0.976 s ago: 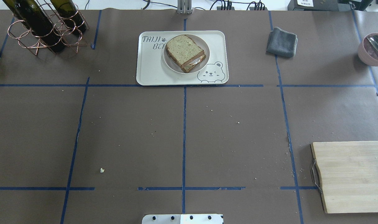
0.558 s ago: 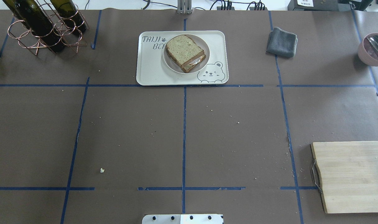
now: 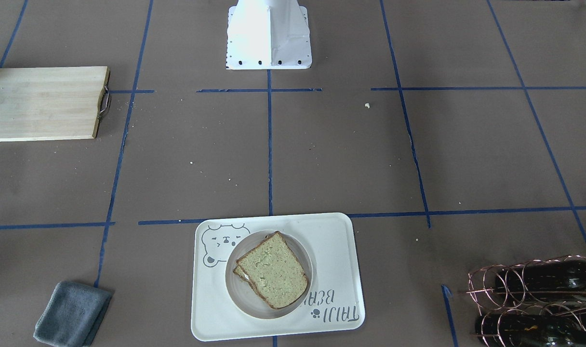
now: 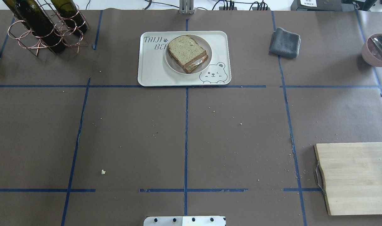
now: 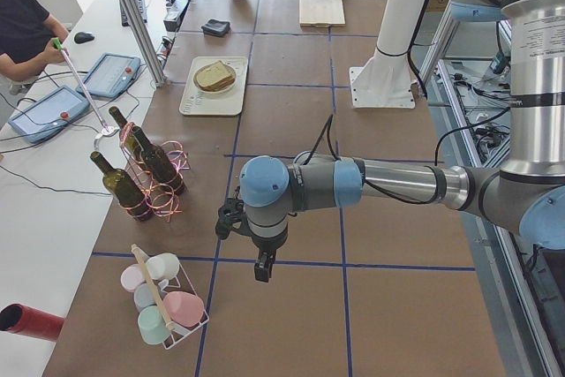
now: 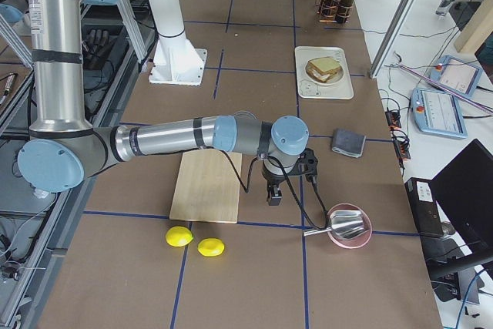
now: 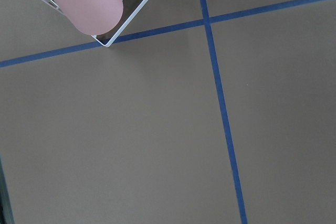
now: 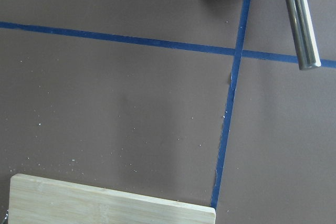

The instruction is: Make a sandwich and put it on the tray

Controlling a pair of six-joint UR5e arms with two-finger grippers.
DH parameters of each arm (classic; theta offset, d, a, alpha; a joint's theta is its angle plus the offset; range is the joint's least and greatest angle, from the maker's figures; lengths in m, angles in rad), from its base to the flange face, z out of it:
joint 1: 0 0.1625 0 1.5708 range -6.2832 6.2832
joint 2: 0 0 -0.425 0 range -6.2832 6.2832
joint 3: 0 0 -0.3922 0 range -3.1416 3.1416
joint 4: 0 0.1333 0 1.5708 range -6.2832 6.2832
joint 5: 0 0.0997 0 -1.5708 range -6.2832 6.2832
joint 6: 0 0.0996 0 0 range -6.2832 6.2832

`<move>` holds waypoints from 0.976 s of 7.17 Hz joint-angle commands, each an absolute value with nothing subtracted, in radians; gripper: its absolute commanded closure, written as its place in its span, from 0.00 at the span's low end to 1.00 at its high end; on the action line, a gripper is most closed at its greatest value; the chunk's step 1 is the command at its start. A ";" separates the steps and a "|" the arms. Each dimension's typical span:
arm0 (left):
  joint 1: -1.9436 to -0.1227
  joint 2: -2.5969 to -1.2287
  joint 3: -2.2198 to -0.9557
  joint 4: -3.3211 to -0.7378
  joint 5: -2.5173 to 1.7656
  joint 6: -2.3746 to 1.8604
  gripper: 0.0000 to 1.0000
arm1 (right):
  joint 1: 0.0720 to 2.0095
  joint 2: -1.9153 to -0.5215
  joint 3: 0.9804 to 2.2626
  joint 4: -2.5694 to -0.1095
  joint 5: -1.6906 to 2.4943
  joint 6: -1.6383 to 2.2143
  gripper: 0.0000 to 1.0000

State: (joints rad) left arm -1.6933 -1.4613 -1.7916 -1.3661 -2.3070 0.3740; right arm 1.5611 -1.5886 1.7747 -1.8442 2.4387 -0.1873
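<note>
The sandwich [image 4: 186,51], two slices of speckled bread with white egg showing at its edge, lies on a small round white plate [image 4: 172,64] on the white bear tray [image 4: 153,73] at the table's far middle. It also shows in the front-facing view [image 3: 273,270] on the tray [image 3: 336,241]. My left gripper [image 5: 262,271] shows only in the exterior left view, low over bare table near a cup rack; I cannot tell whether it is open or shut. My right gripper [image 6: 271,198] shows only in the exterior right view, beside the cutting board; I cannot tell its state either.
A wooden cutting board [image 4: 354,177] lies at the near right. A grey cloth [image 4: 285,42] and a pink bowl with a metal ladle [image 4: 378,48] are at the far right. A copper wine rack with bottles [image 4: 46,28] stands far left. Two lemons [image 6: 196,242] lie to the right of the board.
</note>
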 commanded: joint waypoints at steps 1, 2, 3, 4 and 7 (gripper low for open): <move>-1.658 -1.502 -1.798 -1.373 -2.306 0.374 0.00 | 1.557 -1.583 1.776 -1.819 2.437 -0.184 0.00; -1.658 -1.526 -1.813 -1.371 -2.307 0.373 0.00 | 1.555 -1.585 1.776 -1.819 2.425 -0.184 0.00; -1.657 -1.529 -1.801 -1.379 -2.303 0.374 0.00 | 1.549 -1.586 1.773 -1.819 2.421 -0.167 0.00; -1.657 -1.523 -1.821 -1.376 -2.309 0.364 0.00 | 1.514 -1.585 1.767 -1.810 2.405 -0.122 0.00; -1.648 -1.497 -1.792 -1.400 -2.303 0.201 0.00 | 1.467 -1.583 1.753 -1.735 2.387 -0.019 0.00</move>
State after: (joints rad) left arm -1.6515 -1.5173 -1.8011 -1.3846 -2.3066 0.2533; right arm 1.4839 -1.5837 1.7631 -1.7690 2.3906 -0.0533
